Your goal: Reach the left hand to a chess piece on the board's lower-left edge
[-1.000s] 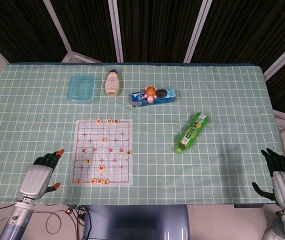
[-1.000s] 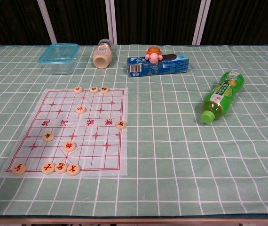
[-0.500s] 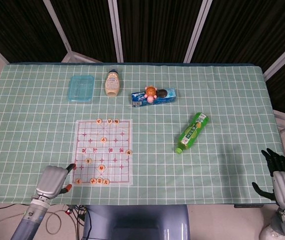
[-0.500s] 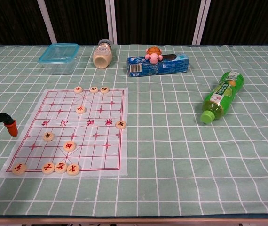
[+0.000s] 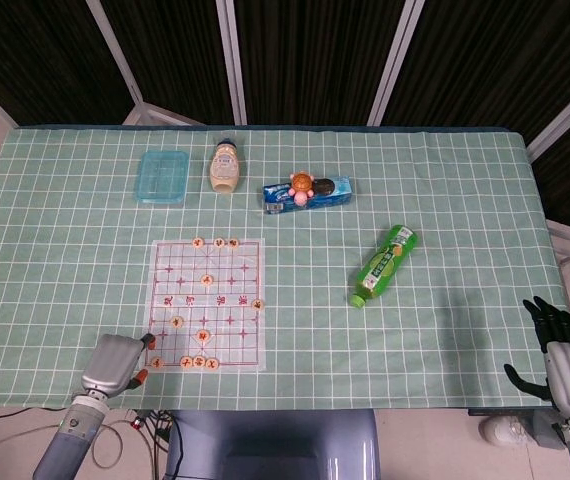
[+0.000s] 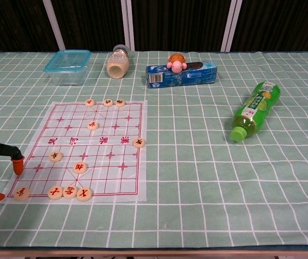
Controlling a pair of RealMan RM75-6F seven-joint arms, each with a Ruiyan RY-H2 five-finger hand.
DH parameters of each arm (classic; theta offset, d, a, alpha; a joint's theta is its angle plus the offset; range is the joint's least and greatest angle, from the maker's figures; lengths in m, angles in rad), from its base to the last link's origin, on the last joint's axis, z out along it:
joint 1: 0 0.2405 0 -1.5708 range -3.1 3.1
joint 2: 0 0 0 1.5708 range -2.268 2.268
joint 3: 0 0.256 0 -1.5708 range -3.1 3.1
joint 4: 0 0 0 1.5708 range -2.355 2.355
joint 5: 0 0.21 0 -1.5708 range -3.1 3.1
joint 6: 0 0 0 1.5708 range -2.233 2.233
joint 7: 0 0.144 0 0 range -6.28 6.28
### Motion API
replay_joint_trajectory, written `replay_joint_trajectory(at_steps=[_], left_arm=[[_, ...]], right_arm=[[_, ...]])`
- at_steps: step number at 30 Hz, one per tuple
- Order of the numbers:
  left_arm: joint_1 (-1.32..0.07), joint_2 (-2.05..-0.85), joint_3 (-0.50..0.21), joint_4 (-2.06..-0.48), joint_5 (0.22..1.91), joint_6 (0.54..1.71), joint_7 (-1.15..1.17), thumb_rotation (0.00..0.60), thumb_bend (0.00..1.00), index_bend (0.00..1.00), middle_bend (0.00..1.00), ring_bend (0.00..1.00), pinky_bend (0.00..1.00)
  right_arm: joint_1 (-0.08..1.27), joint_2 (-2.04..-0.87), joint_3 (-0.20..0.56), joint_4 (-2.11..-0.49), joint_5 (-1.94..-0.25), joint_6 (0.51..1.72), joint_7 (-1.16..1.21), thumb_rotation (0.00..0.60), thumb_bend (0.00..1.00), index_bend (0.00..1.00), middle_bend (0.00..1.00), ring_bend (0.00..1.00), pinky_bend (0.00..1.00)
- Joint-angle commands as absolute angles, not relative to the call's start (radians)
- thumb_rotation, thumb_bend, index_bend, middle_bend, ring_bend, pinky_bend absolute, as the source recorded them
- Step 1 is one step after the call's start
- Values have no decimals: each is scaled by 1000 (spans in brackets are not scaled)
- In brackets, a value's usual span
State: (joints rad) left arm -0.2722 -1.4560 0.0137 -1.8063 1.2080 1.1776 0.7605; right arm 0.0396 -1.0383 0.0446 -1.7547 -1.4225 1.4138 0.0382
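Hovering at the near-left corner of the board (image 5: 205, 303), the left hand (image 5: 117, 363) holds nothing; its orange-tipped fingers (image 6: 18, 165) are spread apart, one over the board's left margin, another low beside the corner; the chess piece (image 6: 21, 193) it faces lies on the board's lower-left edge, just beside those fingertips but not touching them, with nothing between hand and piece; three more pieces (image 6: 69, 192) sit in a tight row to its right along the same edge, and others are scattered up the board; beyond the far edge lie a blue lidded container (image 5: 162, 175), a cream bottle (image 5: 226, 167) on its side, and a blue packet (image 5: 308, 192) with a pink toy (image 5: 302, 188) on top; a green bottle (image 5: 384, 264) lies well to the right; the right hand (image 5: 562, 357) hovers at the table's (image 5: 445, 180) right corner, empty, dark fingers apart.
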Motion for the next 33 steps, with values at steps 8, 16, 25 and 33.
replay_joint_trajectory(at_steps=[8,16,25,33], left_arm=[[-288,-1485,20,-1784,1192,1170,765,600,250,447,1000,1000,1000],[-298,-1503,22,-1775,1179,1174,771,600,267,458,1000,1000,1000],[-307,-1515,28,-1762,1160,1172,773,600,276,462,1000,1000,1000],[-315,-1520,30,-1755,1154,1173,768,600,276,477,1000,1000,1000]], right_arm=[[39,-1039,45,-1755,-1422,1415,39,600,304,0,0,0,0],[39,-1039,46,-1754,-1423,1417,40,600,303,0,0,0,0],[39,-1039,46,-1755,-1424,1417,40,600,303,0,0,0,0],[38,-1039,46,-1756,-1424,1419,41,600,304,0,0,0,0]])
